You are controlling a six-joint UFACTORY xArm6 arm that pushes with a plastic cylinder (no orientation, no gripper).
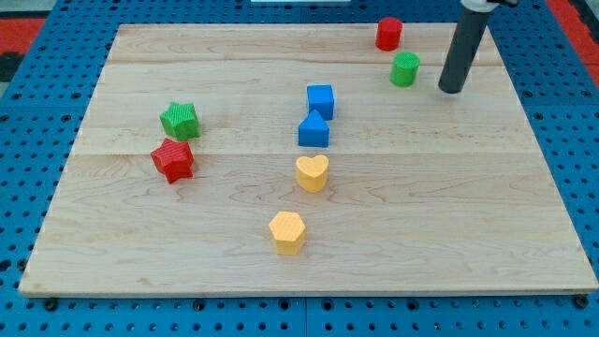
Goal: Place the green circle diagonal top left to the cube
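The green circle (pixel 404 69) is a small green cylinder near the view's top right of the wooden board (pixel 468 215). The blue cube (pixel 320 100) stands near the board's middle, to the left of and below the green circle. My tip (pixel 451 90) is the lower end of a dark rod; it rests on the board just right of the green circle, a little lower, with a small gap between them.
A red cylinder (pixel 388 34) stands just above the green circle. A blue wedge-shaped block (pixel 314 131) touches the cube's lower side. A yellow heart (pixel 312 173), a yellow hexagon (pixel 287 232), a green star (pixel 180 120) and a red star (pixel 173 160) lie further left and below.
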